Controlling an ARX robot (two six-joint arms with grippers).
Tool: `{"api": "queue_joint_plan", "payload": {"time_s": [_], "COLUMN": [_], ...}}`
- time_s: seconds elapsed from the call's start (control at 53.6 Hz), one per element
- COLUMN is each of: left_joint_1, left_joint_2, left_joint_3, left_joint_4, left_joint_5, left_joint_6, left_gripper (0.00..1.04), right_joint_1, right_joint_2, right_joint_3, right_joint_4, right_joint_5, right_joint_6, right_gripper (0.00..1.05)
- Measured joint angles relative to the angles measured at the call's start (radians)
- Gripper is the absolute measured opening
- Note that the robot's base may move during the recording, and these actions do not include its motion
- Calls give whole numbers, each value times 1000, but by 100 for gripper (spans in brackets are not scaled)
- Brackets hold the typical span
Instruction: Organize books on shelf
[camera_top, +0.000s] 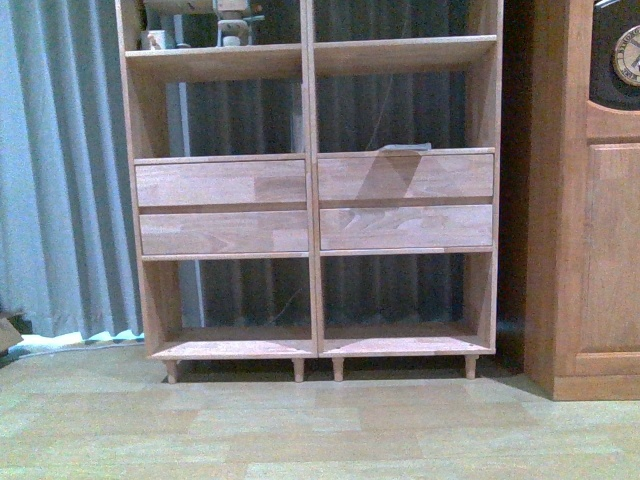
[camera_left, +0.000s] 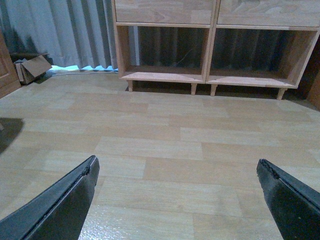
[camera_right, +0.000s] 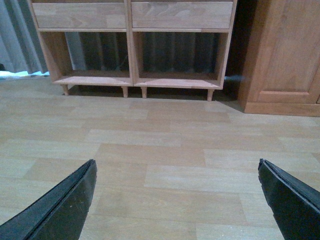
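While both arms hang over the floor (camera_left: 165, 130) in front of the shelf (camera_top: 222, 185), the left gripper (camera_left: 176, 161) and the right gripper (camera_right: 176, 162) each hold their black fingers wide apart, with nothing between them. A thin pale object (camera_top: 402, 148) lies flat atop the shelf's upper right drawer (camera_top: 405, 177); whether it is one of the books cannot be told. A brown cabinet (camera_top: 585, 250) stands just right of the shelf.
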Motion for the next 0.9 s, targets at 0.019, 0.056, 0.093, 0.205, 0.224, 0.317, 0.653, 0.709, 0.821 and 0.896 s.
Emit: {"api": "queue_joint_plan", "payload": {"time_s": [0.019,0.056,0.093,0.205,0.224,0.317,0.653,0.709,0.821,0.896], "left_joint_1": [0,0,0,0,0,0,0,0,0,0], "left_joint_2": [0,0,0,0,0,0,0,0,0,0], "left_joint_3": [0,0,0,0,0,0,0,0,0,0], "left_joint_4": [0,0,0,0,0,0,0,0,0,0], "left_joint_5": [0,0,0,0,0,0,0,0,0,0], "left_joint_6": [0,0,0,0,0,0,0,0,0,0], "left_gripper": [97,97,97,97,97,97,97,97,97,97], "right_joint_1": [0,0,0,0,0,0,0,0,0,0], "right_joint_2": [0,0,0,0,0,0,0,0,0,0], "right_joint_3": [0,0,0,0,0,0,0,0,0,0], "right_joint_4": [0,0,0,0,0,0,0,0,0,0], "right_joint_5": [0,0,0,0,0,0,0,0,0,0], "right_joint_6": [0,0,0,0,0,0,0,0,0,0], "right_gripper": [98,98,98,98,98,98,98,98,98,98]}}
